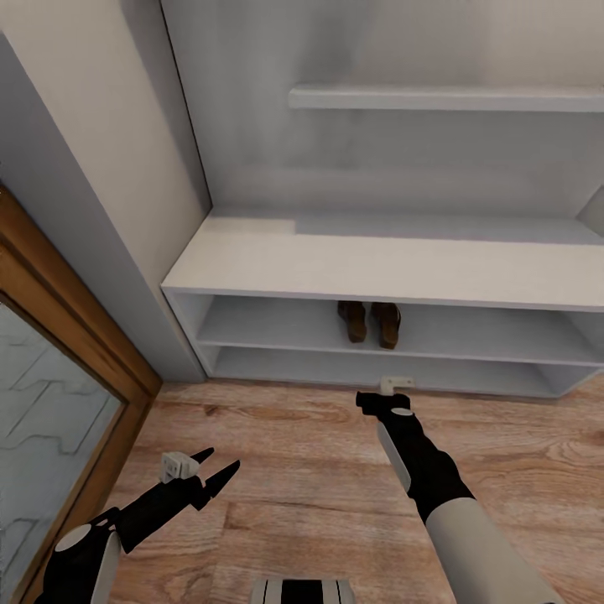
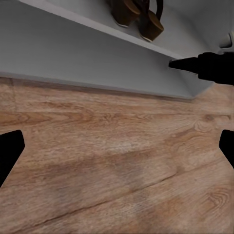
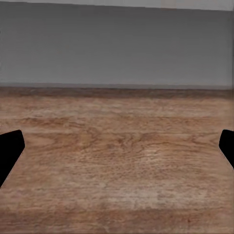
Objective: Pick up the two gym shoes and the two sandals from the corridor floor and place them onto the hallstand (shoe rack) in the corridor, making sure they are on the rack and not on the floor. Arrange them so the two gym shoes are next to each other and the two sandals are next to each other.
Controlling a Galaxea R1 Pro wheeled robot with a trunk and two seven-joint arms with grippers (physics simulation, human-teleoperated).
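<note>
— While over the corridor floor [image 1: 302, 495], both spread wide and empty: left end effector [image 1: 214, 471], right end effector [image 1: 384, 401].
— And the sandals [image 1: 370, 321]?
— Side by side on the hallstand [image 1: 277, 260] (upper open tier).

A wooden door frame [image 1: 80, 315] with a frosted glass panel [image 1: 42, 411] is seen at the left. A cream wall [image 1: 101, 126] is located beside it.
</note>
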